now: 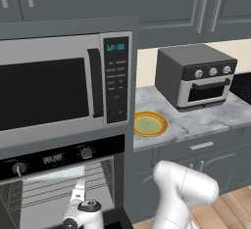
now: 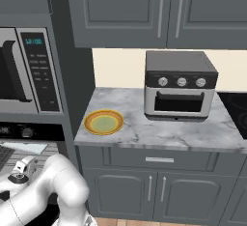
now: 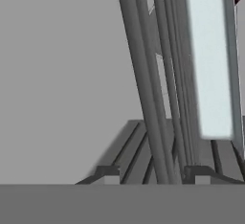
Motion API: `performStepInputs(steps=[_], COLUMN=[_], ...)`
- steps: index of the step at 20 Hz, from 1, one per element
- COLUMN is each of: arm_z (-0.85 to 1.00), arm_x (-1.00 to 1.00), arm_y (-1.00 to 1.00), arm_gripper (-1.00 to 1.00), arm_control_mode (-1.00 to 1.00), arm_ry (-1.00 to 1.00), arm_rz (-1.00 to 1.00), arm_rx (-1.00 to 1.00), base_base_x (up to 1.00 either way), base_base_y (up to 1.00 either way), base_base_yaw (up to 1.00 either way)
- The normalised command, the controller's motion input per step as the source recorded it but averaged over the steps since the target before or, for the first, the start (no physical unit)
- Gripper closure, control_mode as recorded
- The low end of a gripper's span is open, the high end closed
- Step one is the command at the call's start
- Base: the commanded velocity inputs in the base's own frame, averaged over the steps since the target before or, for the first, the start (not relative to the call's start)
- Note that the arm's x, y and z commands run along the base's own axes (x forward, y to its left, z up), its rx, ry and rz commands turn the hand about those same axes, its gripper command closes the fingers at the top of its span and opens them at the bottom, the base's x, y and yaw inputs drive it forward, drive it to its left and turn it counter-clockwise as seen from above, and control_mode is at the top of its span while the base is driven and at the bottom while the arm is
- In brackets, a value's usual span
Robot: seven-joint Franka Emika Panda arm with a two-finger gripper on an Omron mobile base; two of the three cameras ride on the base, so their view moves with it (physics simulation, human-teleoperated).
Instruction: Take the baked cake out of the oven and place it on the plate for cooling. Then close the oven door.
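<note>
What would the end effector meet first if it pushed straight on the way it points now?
Probably the grey wire rack inside the wide built-in wall oven: its bars run just ahead of the end effector. The pale blue-grey baking tray lies beyond; depth is unclear.

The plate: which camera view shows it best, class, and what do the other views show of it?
The right base view shows the plate best: whole, unobstructed, on the marble counter beside the toaster oven. The left base view also shows it whole, smaller and further off. The hand view looks at oven racks instead.
</note>
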Motion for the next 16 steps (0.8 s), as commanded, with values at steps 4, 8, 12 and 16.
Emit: performStepInputs(steps=[4, 8, 12, 16], arm_z=[-0.26, -0.28, -0.36, -0.40], arm_x=[-0.57, -0.57, -0.61, -0.63], arm_y=[0.02, 0.02, 0.04, 0.05], arm_gripper=[1.00, 1.00, 1.00, 1.00], arm_control_mode=[-1.00, -1.00, -1.00, -1.00], arm_ry=[0.18, 0.19, 0.14, 0.11], arm_rz=[-0.04, -0.03, -0.03, -0.03], arm_rx=[0.00, 0.00, 0.00, 0.00], base_base_x=[0.00, 0.00, 0.00, 0.00], base_base_y=[0.00, 0.00, 0.00, 0.00], base_base_yaw=[0.00, 0.00, 0.00, 0.00])
